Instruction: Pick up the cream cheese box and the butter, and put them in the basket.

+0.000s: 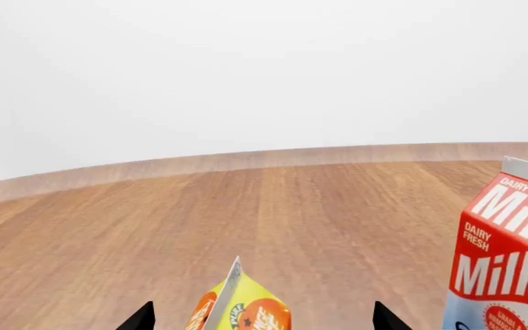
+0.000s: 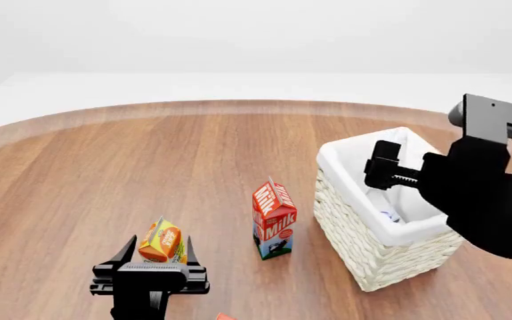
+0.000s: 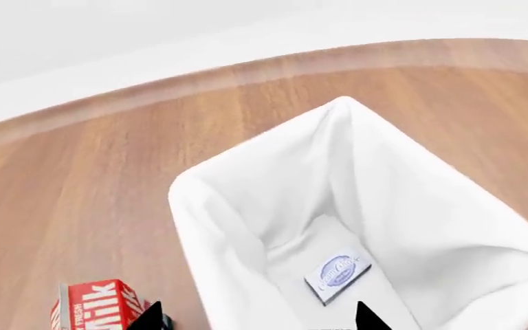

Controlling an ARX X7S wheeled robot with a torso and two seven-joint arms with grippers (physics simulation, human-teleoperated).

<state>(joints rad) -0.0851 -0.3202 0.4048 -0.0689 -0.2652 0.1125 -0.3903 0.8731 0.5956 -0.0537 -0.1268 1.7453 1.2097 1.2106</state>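
So the small flat white cream cheese box with the blue oval mark is already lying flat on the liner at the bottom of the squarish white wicker basket with the cloth folded over its rim. From the head view you only catch a sliver of it down inside. That half looks done to me.

The right gripper hangs over the basket's opening with its jaws apart and nothing in them. In its wrist view, the box lies just ahead of the right black tip.

The butter is the problem. I can't make out a butter box anywhere; there's just a tiny red-orange scrap at the bottom edge of the head view, by the left arm, and I can't tell what it is.

The left gripper is spread wide and empty, with the orange-green gabled juice carton sitting right between its fingertips. The red-and-white gabled milk carton stands upright between the juice and the basket, apart from both, on the round wooden table.

My take: don't close on the juice. Lift the left clear first and tip the head down to find the butter. Then take it across its narrow sides and carry it high over the milk carton.
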